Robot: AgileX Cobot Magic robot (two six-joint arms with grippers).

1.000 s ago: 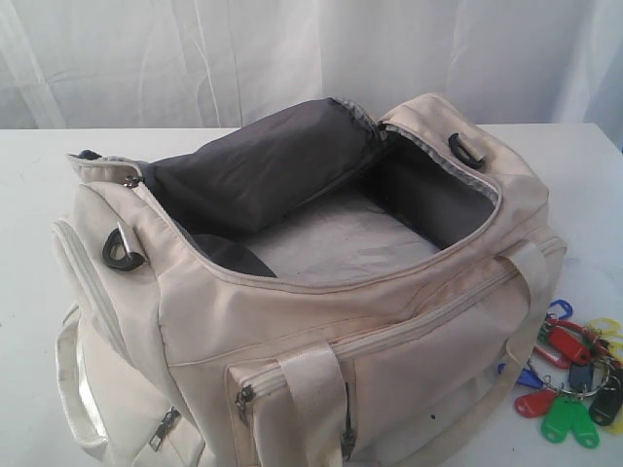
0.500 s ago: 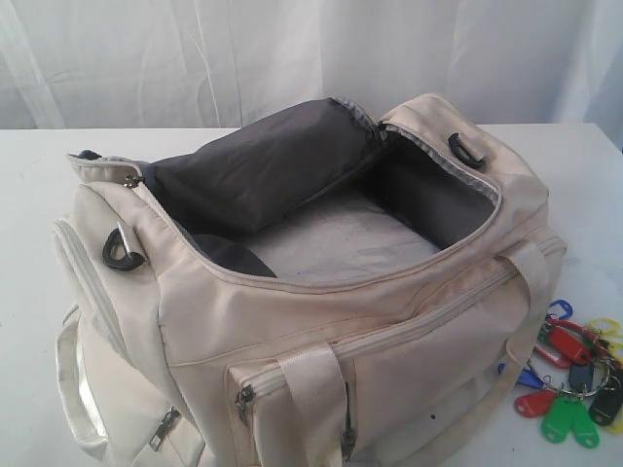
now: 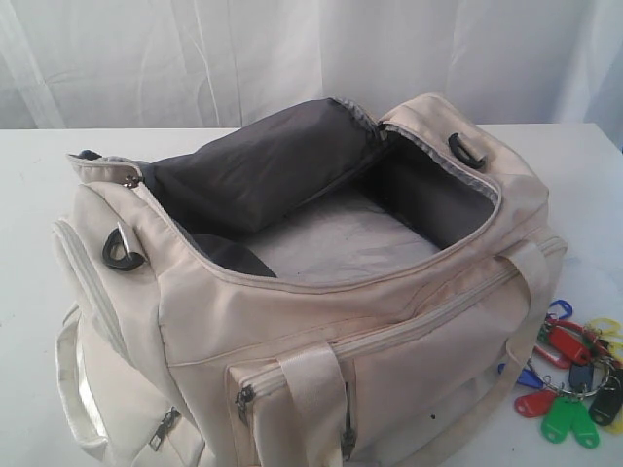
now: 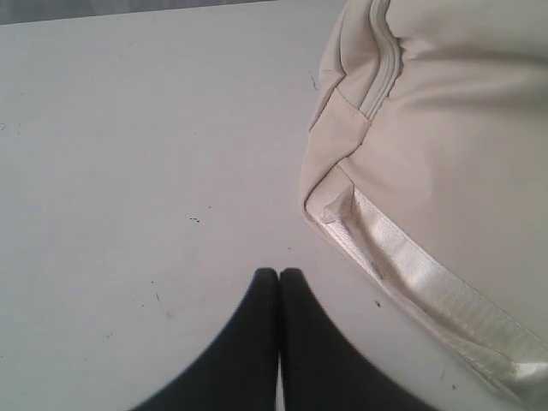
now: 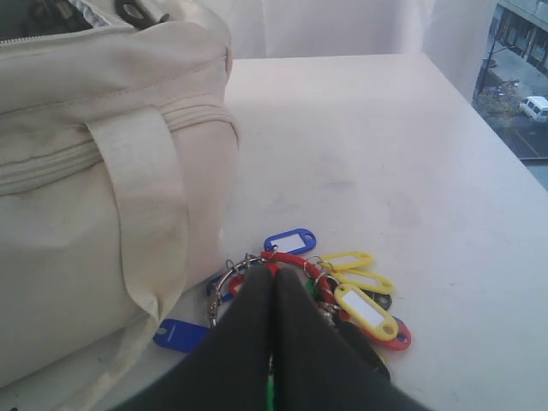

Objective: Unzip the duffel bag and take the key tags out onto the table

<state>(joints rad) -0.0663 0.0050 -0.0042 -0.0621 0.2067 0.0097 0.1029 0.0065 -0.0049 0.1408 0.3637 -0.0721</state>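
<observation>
Open cream duffel bag on a white worktop, key tags out beside it.
Main zip spread wide, dark grey lining showing; red, green, blue, yellow and black tags lying on the worktop just beside the bag's front corner. Left tool pressed together over bare worktop near the bag's end; right tool pressed together above the tags, pinching nothing.

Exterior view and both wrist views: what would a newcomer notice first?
The cream duffel bag fills the middle of the table, unzipped wide with its dark grey lining showing. The colourful key tags lie on the table by the bag's right end in the exterior view. Both grippers are shut: the right gripper just by the tags, the left gripper over bare table beside the bag.
</observation>
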